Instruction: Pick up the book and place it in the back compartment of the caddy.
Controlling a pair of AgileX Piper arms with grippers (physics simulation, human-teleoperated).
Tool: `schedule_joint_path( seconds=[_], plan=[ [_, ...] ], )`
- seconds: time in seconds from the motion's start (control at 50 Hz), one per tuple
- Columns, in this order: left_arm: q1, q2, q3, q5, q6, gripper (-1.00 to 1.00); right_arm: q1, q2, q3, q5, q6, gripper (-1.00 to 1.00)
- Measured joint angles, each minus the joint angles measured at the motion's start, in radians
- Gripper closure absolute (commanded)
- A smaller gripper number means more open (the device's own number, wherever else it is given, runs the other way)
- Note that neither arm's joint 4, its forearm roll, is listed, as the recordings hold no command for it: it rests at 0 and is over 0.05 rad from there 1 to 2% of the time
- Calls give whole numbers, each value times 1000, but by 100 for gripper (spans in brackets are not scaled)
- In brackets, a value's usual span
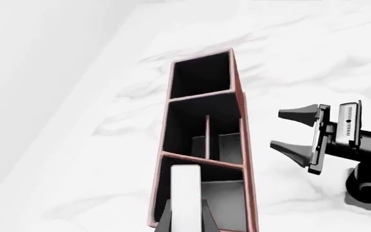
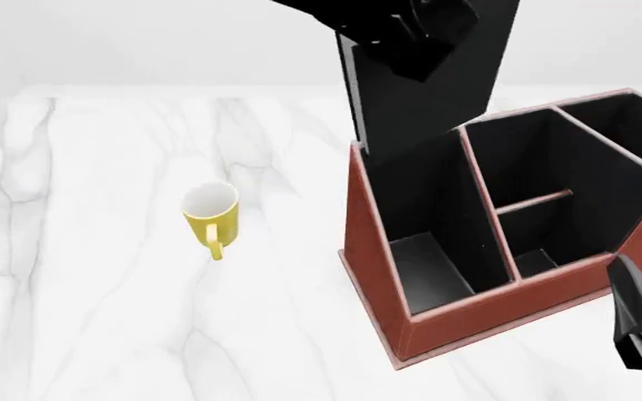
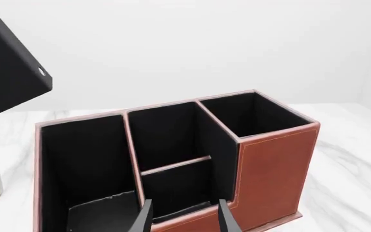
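Note:
My left gripper (image 1: pixel 185 221) is shut on the black book (image 2: pixel 433 92) and holds it upright by its top edge. The book's white page edge (image 1: pixel 185 191) shows between the fingers. It hangs above the long full-width cell at the left end of the reddish-brown caddy (image 2: pixel 455 322), with its lower edge well above the caddy's rim. The back compartment (image 2: pixel 527 159) lies to the right of the book, behind the low divider; it also shows in the left wrist view (image 1: pixel 184 128) and the right wrist view (image 3: pixel 166 137). My right gripper (image 1: pixel 290 131) is open and empty in front of the caddy.
A yellow mug (image 2: pixel 211 217) stands upright on the white marble table (image 2: pixel 98 276), left of the caddy. The caddy's right end holds a separate square cell (image 2: pixel 622 125). The right gripper (image 3: pixel 184 218) hovers close to the caddy's front wall.

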Motion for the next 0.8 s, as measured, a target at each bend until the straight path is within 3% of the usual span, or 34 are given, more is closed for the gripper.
schedule_joint_path(
  seconds=[0.8],
  plan=[
    [-106,327,-171,-223,-56,100,4,30,0,-24,10,-100]
  ],
)
